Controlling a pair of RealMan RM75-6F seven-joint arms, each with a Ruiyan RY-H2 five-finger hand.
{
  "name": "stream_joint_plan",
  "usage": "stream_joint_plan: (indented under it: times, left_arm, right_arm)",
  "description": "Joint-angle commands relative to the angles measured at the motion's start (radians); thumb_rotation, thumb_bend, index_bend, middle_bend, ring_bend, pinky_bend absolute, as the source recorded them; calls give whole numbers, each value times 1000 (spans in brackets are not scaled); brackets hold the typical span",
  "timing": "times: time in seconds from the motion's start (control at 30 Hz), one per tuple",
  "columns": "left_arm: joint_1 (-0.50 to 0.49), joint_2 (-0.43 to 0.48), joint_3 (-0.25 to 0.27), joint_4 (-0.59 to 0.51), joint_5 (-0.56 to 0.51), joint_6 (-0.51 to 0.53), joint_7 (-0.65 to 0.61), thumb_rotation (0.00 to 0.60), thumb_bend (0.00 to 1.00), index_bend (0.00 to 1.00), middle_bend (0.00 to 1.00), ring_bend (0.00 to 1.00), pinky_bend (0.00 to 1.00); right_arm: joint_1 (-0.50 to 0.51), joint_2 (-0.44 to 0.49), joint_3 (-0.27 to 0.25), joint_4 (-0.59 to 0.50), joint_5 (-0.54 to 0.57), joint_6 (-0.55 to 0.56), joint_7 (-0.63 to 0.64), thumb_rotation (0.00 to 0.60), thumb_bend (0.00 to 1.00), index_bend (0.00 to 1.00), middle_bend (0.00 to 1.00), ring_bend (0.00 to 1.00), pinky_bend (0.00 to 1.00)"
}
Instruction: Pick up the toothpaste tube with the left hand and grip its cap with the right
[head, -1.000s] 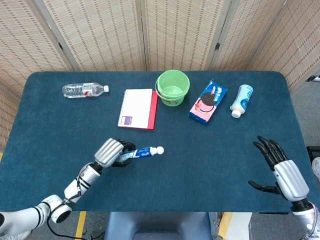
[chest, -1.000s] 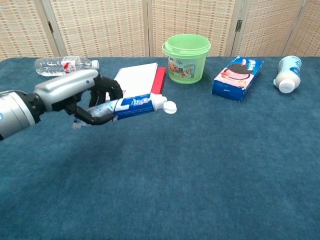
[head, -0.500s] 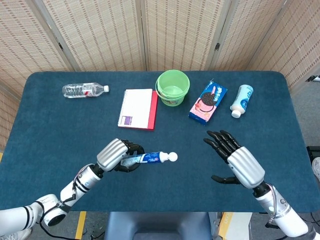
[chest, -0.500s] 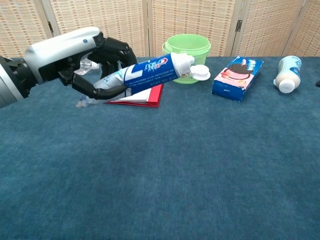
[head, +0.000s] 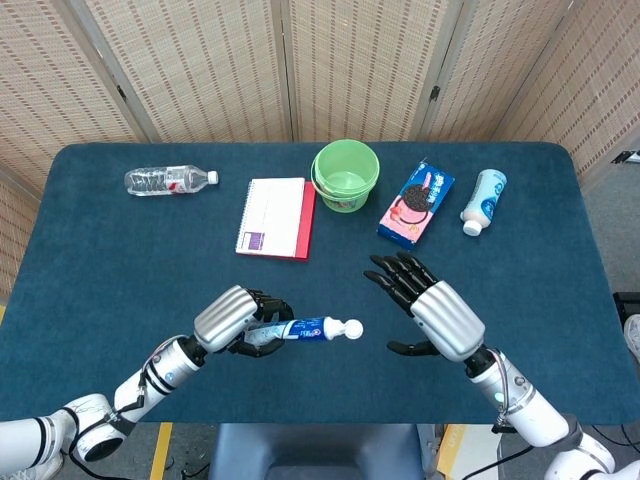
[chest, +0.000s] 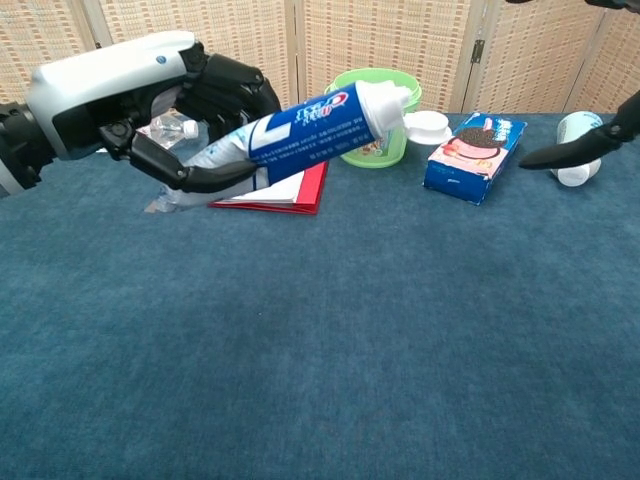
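My left hand (head: 236, 320) (chest: 150, 95) grips a blue and white toothpaste tube (head: 300, 329) (chest: 305, 130) above the table, with the white cap (head: 352, 328) (chest: 428, 124) pointing to the right. My right hand (head: 430, 308) is raised just right of the cap, fingers spread, holding nothing and a short gap away from the cap. In the chest view only dark fingertips (chest: 585, 148) of that hand show at the right edge.
On the blue table (head: 100, 260) at the back lie a water bottle (head: 168, 180), a red and white notebook (head: 274, 217), a green bucket (head: 345, 174), a cookie box (head: 416, 202) and a white bottle (head: 483, 200).
My right hand has moved left and up toward the cap. My left hand has lifted the tube further and shifted it slightly right.
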Motion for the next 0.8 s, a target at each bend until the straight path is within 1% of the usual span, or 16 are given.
stream_joint_plan:
  times: [0.03, 0.23, 0.47, 0.8]
  left_arm:
    - [-3, 8, 1, -16, 1, -1, -16, 600, 552, 697, 780, 688, 622]
    - [-9, 17, 0, -43, 13, 0, -11, 600, 552, 696, 779, 687, 621]
    - [-17, 14, -2, -50, 8, -14, 3, 600, 552, 696, 779, 688, 621]
    - [-19, 9, 7, -30, 1, -31, 43, 600, 553, 696, 780, 687, 616]
  right_arm:
    - [16, -23, 6, 13, 3, 0, -5, 586, 0, 0, 0, 0, 0]
    - [47, -65, 13, 30, 5, -2, 0, 583, 0, 0, 0, 0, 0]
    - [79, -101, 20, 44, 5, -6, -10, 581, 0, 0, 0, 0, 0]
    - [97, -112, 18, 39, 8, 4, -34, 581, 0, 0, 0, 0, 0]
